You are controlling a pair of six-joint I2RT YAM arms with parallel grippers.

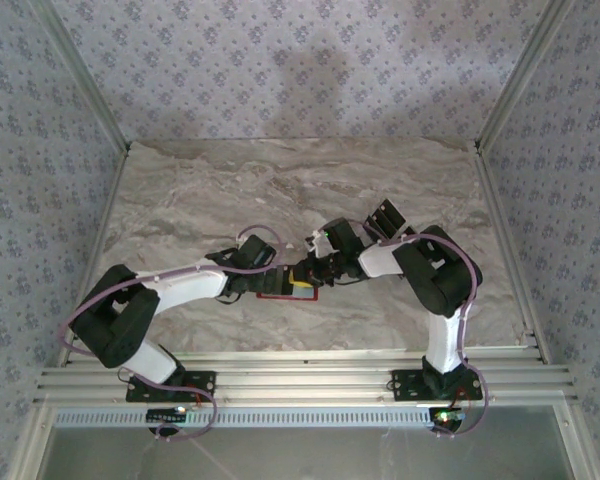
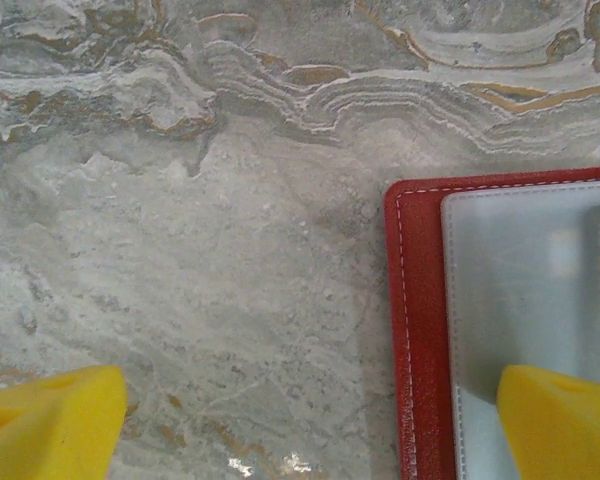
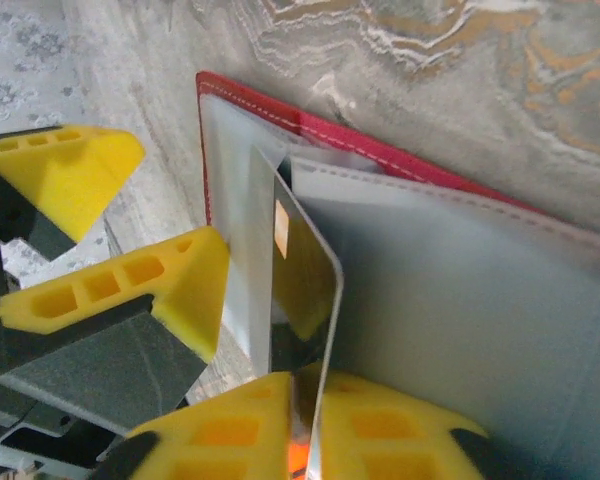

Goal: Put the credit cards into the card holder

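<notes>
- Right tool (image 3: 302, 395), nearly closed, pinches a credit card (image 3: 305, 290) by its near end, holding it on edge at a clear pocket of the card holder (image 3: 400, 160).
- It looks thin, stiff and slick: grip the flat faces, feed it edgewise.
- Left tool (image 2: 310, 425), spread wide, straddles the holder's corner on the surface (image 2: 180, 250).
- Left arm (image 1: 180, 285) and right arm (image 1: 420, 265) fold inward, wrists low.

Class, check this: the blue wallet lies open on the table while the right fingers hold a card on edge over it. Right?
No: the wallet is red, not blue, as the right wrist view shows. The right fingers do hold the card on edge.
</notes>
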